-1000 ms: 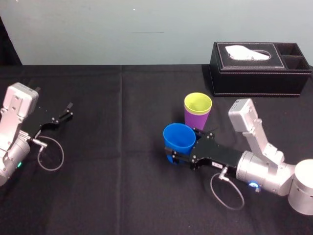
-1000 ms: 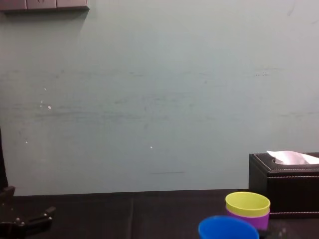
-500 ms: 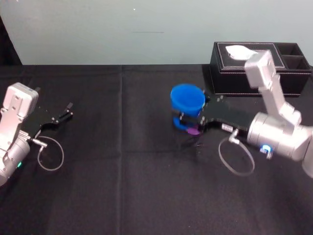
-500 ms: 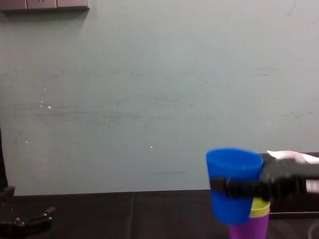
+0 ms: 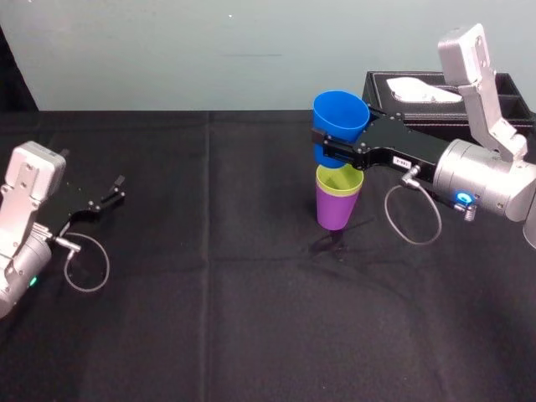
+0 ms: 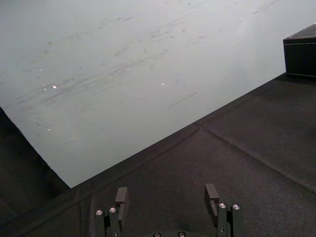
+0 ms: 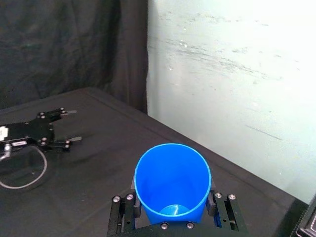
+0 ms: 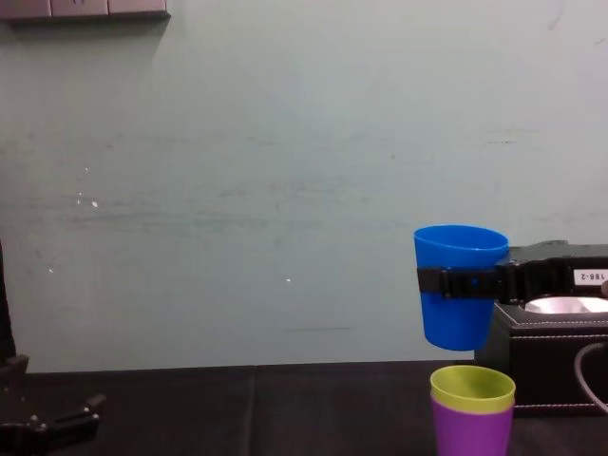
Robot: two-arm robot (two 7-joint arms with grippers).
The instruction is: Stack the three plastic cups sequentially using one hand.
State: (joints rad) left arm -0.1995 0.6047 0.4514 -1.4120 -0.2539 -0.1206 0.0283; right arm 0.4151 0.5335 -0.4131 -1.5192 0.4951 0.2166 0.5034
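Near the left edge of the black worktop (image 5: 251,318) the left claw (image 5: 107,198) lies parked with its fingers wide apart and nothing between them, left out because the job calls for one hand only. Farther in, right of the middle, the purple cup (image 5: 337,211) stands upright on the cloth with the yellow-green cup (image 5: 339,179) nested inside it, so two of the three are already stacked. Directly above them the right claw (image 5: 332,152) grips the blue cup (image 5: 340,117) around its middle, upright and mouth up, its base clear of the yellow-green rim. Holding it by the sides keeps the base free to slide in; it seems lined up for a straight descent, the last step. The black tissue box (image 8: 546,370) sits behind, in the far right corner
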